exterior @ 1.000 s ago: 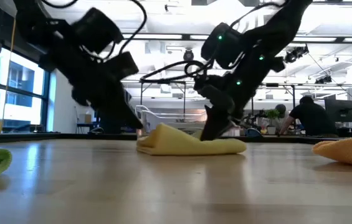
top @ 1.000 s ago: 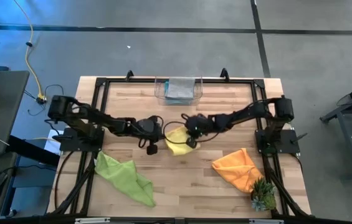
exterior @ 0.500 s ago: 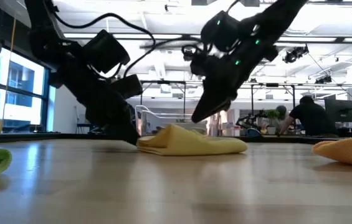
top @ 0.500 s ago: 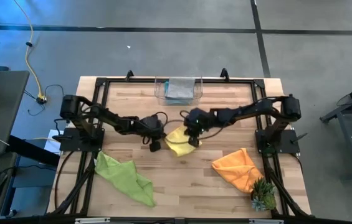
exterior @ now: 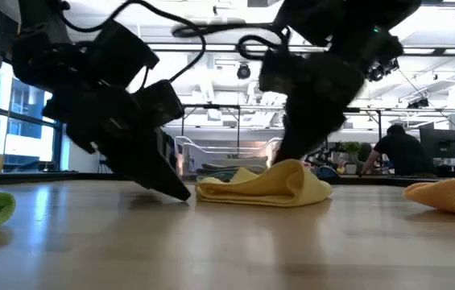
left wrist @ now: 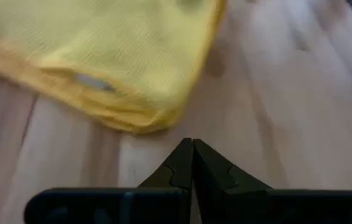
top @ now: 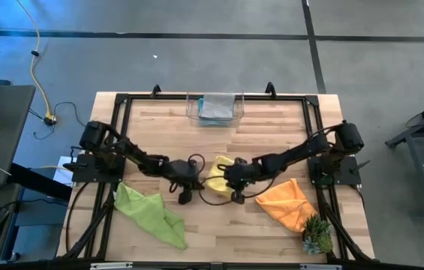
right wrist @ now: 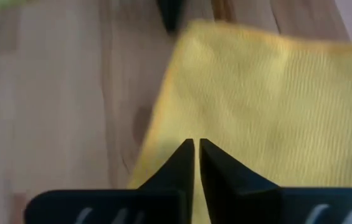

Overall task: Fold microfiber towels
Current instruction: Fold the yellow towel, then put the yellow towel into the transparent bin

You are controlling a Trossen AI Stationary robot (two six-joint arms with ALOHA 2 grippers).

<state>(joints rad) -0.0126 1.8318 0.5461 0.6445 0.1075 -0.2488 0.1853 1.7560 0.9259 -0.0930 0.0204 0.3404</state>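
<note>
Yellow towel folded mid-table, clenched left hand and right hand flanking its edges

I see a pale wood-plank table edged by a black frame. A folded yellow towel lies near the table's centre and serves here as the landmark. A clear plastic bin sits beyond it at the far edge, holding a grey and a teal cloth. A crumpled lime green towel lies toward the near left corner from the yellow towel. A bunched orange towel lies to its near right, and a small green spiky plant stands just past the orange towel, at the near right corner.
</note>
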